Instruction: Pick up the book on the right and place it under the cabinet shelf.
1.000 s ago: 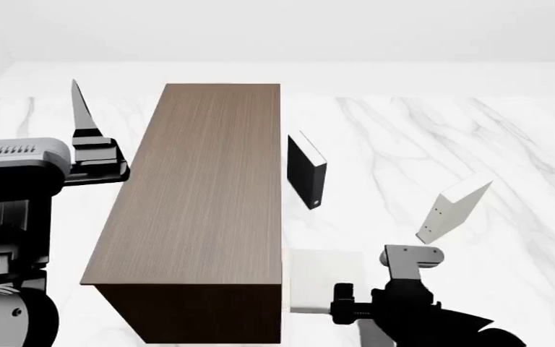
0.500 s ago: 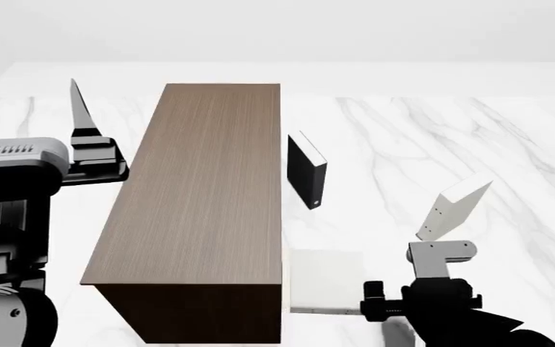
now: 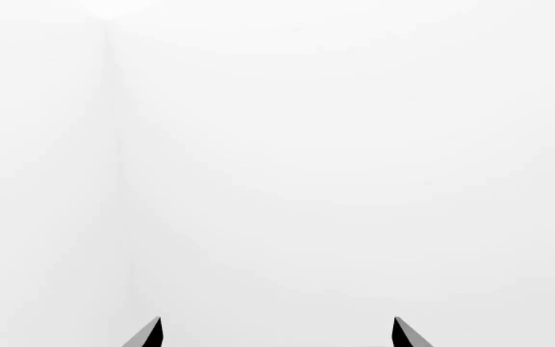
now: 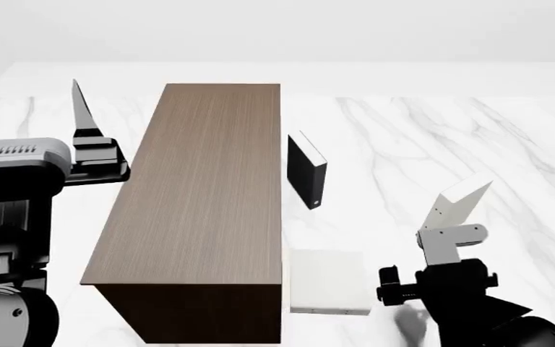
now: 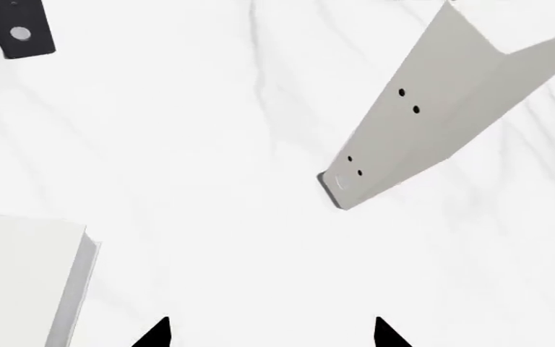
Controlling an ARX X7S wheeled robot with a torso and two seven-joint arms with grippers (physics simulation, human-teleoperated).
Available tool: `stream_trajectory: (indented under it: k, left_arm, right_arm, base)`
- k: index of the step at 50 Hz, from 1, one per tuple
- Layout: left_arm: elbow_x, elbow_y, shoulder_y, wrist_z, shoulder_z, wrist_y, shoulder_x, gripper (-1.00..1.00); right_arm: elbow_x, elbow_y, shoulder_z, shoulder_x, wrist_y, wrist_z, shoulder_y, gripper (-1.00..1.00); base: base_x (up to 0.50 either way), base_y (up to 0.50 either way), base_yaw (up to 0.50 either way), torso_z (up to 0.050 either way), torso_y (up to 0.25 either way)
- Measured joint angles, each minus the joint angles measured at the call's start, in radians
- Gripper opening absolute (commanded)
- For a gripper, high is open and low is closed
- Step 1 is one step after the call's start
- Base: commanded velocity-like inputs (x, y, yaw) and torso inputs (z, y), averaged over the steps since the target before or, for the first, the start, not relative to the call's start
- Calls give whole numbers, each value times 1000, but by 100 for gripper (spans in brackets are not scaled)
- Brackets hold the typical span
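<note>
Jaws of the right gripper (image 5: 269, 334) are standing wide and empty, short of the thin white book (image 4: 457, 204) tilted on the marble surface (image 4: 509, 144). We are moving them towards its narrow dotted edge before closing.

The surface (image 4: 432, 130) is white marble w/ thin grey lines running across it. It looks smooth & bright. Behind it stands a plain white wall (image 4: 306, 29), no marks on it. Two walls meet in a faint corner (image 3: 113, 144). Soft even light everywhere, only pale shadows on the marble.
</note>
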Motion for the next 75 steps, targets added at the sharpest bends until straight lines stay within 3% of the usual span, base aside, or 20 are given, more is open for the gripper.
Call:
stream_trajectory:
  k: [75]
  left_arm:
    - [-20,-4,-1,-20,2,5,-15,100]
  right_arm:
    - [-221,313,-153,-194,-72,-137,133,100]
  base:
    - [0,0,0,0,-1]
